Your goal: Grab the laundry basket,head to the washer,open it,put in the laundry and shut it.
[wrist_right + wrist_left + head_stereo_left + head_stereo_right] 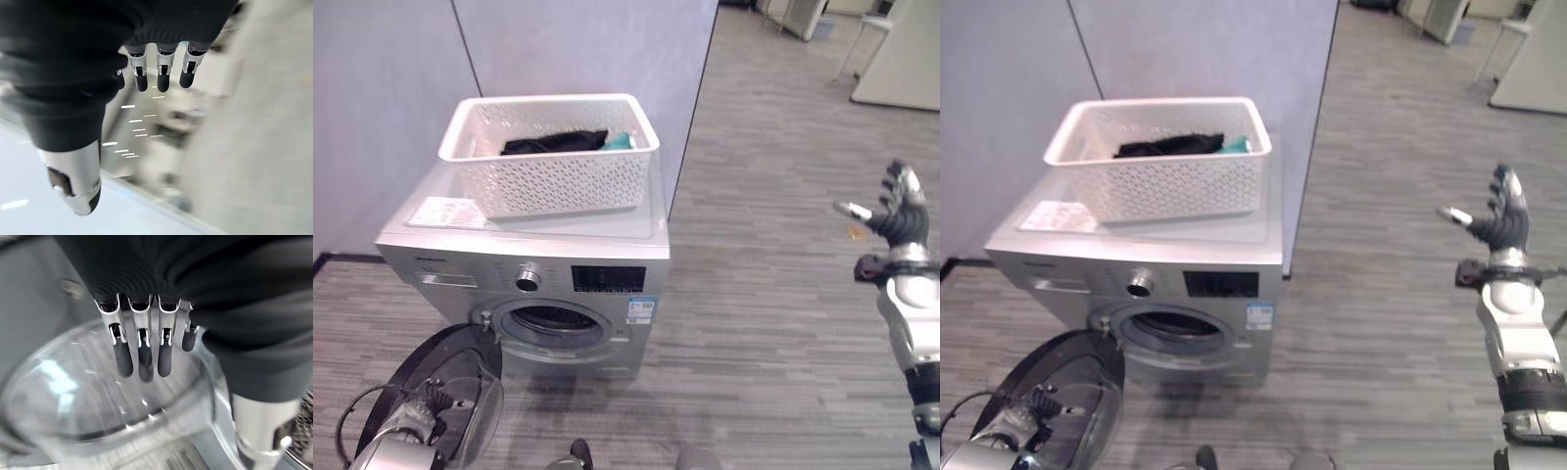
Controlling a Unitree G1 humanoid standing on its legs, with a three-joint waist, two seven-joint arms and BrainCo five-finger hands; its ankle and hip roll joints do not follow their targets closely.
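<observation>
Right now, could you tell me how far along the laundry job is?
Done: the basket sits on the washer, and the door is swung open. In hand: the left hand is at the door glass; the right hand is raised, empty. Left: load the clothes, shut the door.

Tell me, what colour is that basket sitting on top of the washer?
The laundry basket is white with a perforated lattice pattern, clearest in the left eye view.
</observation>
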